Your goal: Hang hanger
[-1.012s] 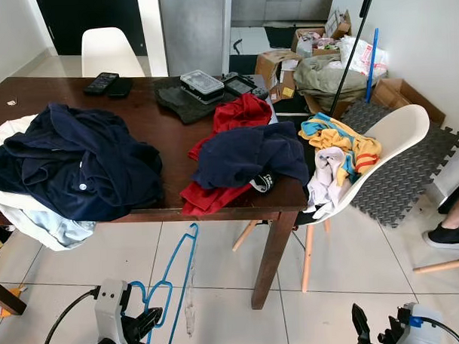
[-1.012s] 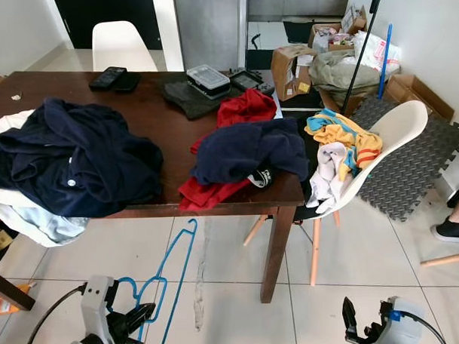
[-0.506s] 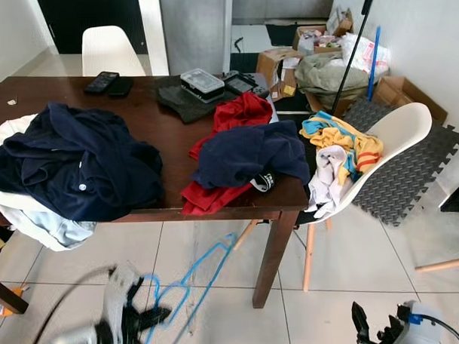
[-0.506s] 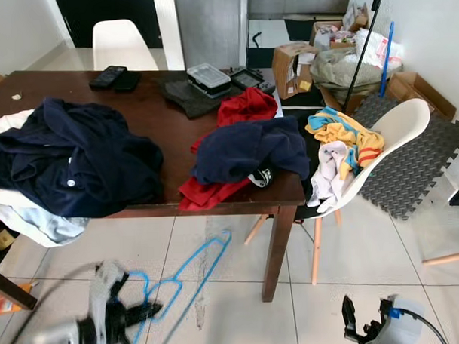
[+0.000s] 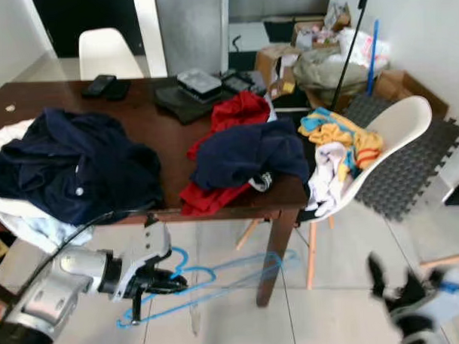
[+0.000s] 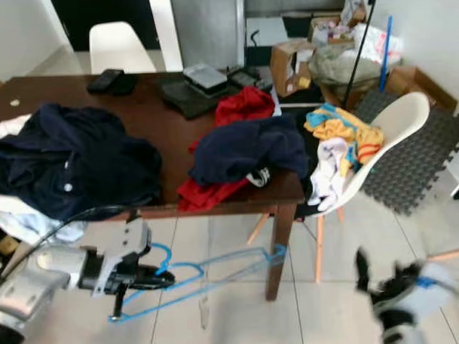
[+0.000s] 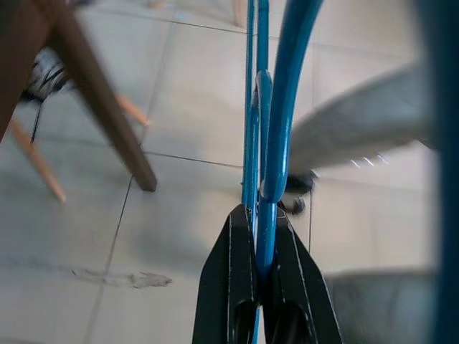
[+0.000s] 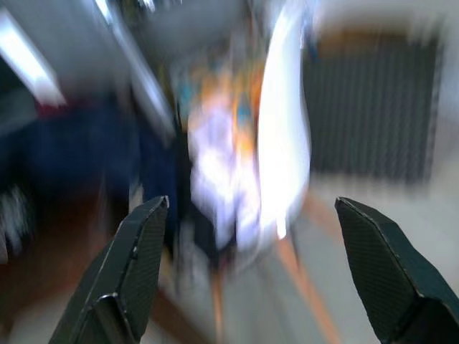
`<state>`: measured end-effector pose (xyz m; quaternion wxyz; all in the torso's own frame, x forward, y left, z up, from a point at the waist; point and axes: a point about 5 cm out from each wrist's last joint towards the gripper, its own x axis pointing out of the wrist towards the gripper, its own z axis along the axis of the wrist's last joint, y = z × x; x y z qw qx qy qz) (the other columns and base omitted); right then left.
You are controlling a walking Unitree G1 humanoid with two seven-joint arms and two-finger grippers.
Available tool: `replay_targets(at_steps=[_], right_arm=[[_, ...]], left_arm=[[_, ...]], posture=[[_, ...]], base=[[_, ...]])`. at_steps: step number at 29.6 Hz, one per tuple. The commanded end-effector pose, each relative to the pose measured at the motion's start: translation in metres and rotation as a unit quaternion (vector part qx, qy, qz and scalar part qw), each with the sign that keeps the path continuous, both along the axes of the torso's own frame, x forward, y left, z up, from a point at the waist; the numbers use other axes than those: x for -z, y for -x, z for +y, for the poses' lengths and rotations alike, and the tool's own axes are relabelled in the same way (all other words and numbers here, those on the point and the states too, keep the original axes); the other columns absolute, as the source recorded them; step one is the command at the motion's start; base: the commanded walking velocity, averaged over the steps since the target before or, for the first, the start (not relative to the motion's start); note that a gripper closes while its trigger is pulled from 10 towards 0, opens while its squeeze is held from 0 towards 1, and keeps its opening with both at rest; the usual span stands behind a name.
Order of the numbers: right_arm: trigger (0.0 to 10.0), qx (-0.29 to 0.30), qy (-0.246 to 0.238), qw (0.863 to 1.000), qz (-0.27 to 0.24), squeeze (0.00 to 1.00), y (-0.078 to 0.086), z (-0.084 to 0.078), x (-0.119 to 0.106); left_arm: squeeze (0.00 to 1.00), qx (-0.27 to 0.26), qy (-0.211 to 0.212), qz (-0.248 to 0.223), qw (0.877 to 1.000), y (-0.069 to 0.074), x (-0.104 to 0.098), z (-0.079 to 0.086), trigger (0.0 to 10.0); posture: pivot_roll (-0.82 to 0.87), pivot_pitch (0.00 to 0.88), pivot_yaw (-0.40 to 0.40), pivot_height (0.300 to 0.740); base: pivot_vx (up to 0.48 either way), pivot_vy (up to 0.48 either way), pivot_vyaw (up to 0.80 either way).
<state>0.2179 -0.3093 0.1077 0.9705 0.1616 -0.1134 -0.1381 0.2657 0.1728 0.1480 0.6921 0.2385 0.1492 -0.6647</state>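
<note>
1. We see the blue hanger (image 5: 211,282) held level above the tiled floor (image 5: 235,323), in front of the dark wooden table (image 5: 137,122), its far end near the table leg (image 5: 271,253).
2. Our left gripper (image 5: 173,282) clamps its black fingers (image 7: 237,287) shut on the hanger's wire.
3. Our right gripper (image 8: 251,272) hangs low at the near right, blurred, fingers spread wide apart.
4. Navy and red clothes (image 5: 244,152) cover the table; a white chair (image 5: 394,136) at right holds more.
</note>
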Motion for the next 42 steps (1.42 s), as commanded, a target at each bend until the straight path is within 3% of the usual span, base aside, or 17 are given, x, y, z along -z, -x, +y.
replay_targets(at_steps=[1,2,4,5,6,9,11,14,16,17,20,21,22,30,36,38,42], right_arm=[[10.0,-0.031,-0.033,0.994,-0.102,0.00,0.001,-0.015,-0.048],[10.0,-0.115,-0.016,0.981,-0.153,0.70,0.000,-0.007,-0.081],[10.0,-0.177,-0.003,0.968,-0.178,0.70,0.001,0.002,-0.100],[10.0,-0.285,0.042,0.940,-0.183,1.00,0.004,0.022,-0.121],[10.0,-0.376,0.082,0.907,-0.170,1.00,0.008,0.043,-0.134],[10.0,-0.441,0.116,0.877,-0.150,1.00,0.012,0.060,-0.142],[10.0,-0.574,0.222,0.786,-0.059,1.00,0.018,0.100,-0.144],[10.0,-0.622,0.311,0.718,0.014,1.00,0.016,0.117,-0.133],[10.0,-0.627,0.332,0.704,0.023,1.00,0.014,0.121,-0.132],[10.0,-0.633,0.366,0.682,0.030,0.35,0.010,0.129,-0.131],[10.0,-0.637,0.384,0.667,0.037,0.35,0.009,0.135,-0.132],[10.0,-0.640,0.400,0.655,0.043,0.00,0.007,0.142,-0.132],[10.0,-0.642,0.412,0.644,0.052,0.00,0.004,0.151,-0.133],[10.0,-0.640,0.431,0.629,0.098,0.00,-0.004,0.186,-0.117],[10.0,-0.624,0.416,0.651,0.118,0.00,-0.012,0.194,-0.109],[10.0,-0.593,0.389,0.692,0.137,0.00,-0.024,0.201,-0.102],[10.0,-0.583,0.380,0.704,0.143,0.00,-0.028,0.205,-0.099]], left_arm=[[0.00,0.059,-0.042,0.013,0.997,0.006,-0.010,-0.001,10.0],[0.00,0.076,-0.052,-0.001,0.996,0.004,-0.019,-0.003,10.0],[0.00,0.085,-0.058,-0.012,0.995,0.002,-0.024,-0.004,10.0],[0.00,0.097,-0.065,-0.024,0.993,-0.001,-0.031,-0.004,10.0],[0.00,0.109,-0.072,-0.034,0.991,-0.003,-0.038,-0.004,10.0],[0.00,0.119,-0.079,-0.042,0.989,-0.004,-0.042,-0.003,10.0],[0.00,0.145,-0.096,-0.061,0.983,-0.006,-0.050,-0.006,10.0],[0.00,0.156,-0.104,-0.084,0.979,-0.011,-0.053,-0.010,10.0],[0.00,0.157,-0.103,-0.090,0.978,-0.012,-0.054,-0.011,10.0],[0.00,0.158,-0.104,-0.101,0.977,-0.015,-0.056,-0.015,10.0],[0.00,0.159,-0.105,-0.107,0.976,-0.017,-0.057,-0.017,10.0],[0.00,0.161,-0.110,-0.115,0.974,-0.019,-0.057,-0.019,10.0],[0.00,0.163,-0.116,-0.126,0.972,-0.021,-0.057,-0.022,10.0],[0.00,0.152,-0.121,-0.165,0.967,-0.030,-0.053,-0.034,10.0],[0.00,0.140,-0.109,-0.179,0.968,-0.034,-0.053,-0.040,10.0],[0.00,0.132,-0.082,-0.191,0.969,-0.035,-0.054,-0.050,10.0],[0.00,0.132,-0.069,-0.195,0.969,-0.034,-0.055,-0.056,10.0]], posture=[[-0.01,0.080,0.023,0.740],[-0.01,0.079,0.025,0.740],[-0.01,0.079,0.025,0.740],[0.00,0.079,0.021,0.740],[0.00,0.078,0.023,0.740],[0.00,0.078,0.023,0.740],[0.00,0.072,0.022,0.740],[-0.01,0.066,0.022,0.740],[-0.01,0.066,0.022,0.740],[0.00,0.059,0.017,0.740],[0.00,0.059,0.017,0.740],[0.00,0.054,0.017,0.740],[0.00,0.053,0.017,0.740],[0.00,0.047,0.014,0.740],[0.00,0.051,0.015,0.740],[0.00,0.057,0.014,0.740],[0.00,0.059,0.014,0.740]], base=[[0.000,0.000,0.00],[0.000,0.000,0.00],[0.000,0.000,0.00],[0.000,0.000,0.00],[0.000,0.000,0.00],[0.000,0.000,0.00],[0.000,0.000,0.00],[0.000,0.000,0.00],[0.000,0.000,0.00],[0.000,0.000,0.00],[0.000,0.000,0.00],[0.000,0.000,0.00],[0.000,0.000,0.00],[0.000,0.000,0.00],[0.000,0.000,0.00],[0.000,0.000,0.00],[0.000,0.000,0.00]])
